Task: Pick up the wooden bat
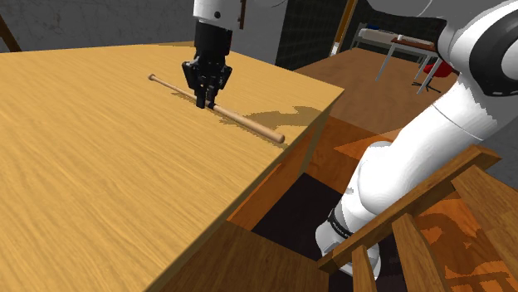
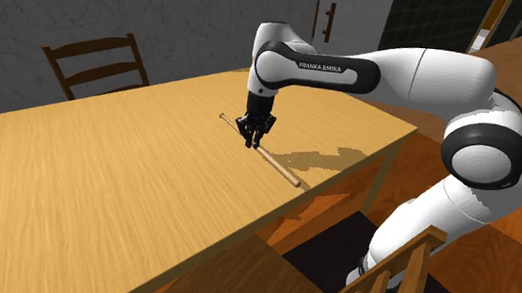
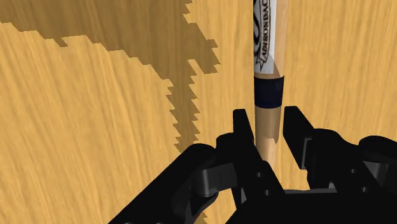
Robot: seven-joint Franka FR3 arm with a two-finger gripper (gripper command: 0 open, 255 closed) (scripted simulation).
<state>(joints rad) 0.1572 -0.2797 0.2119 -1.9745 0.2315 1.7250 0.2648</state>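
You look over a wooden table [image 1: 100,182] set against a grey wall [image 2: 89,6], with a dark chair [image 2: 99,71] behind it, a lighter chair [image 1: 415,199] nearer you, and an orange wood floor [image 1: 373,91].

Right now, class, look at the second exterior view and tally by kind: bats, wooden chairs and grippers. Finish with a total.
bat: 1
wooden chairs: 2
gripper: 1
Total: 4

Tan bat [image 3: 268,63] with dark band, black gripper [image 3: 267,118], wood-grain table [image 1: 100,182]
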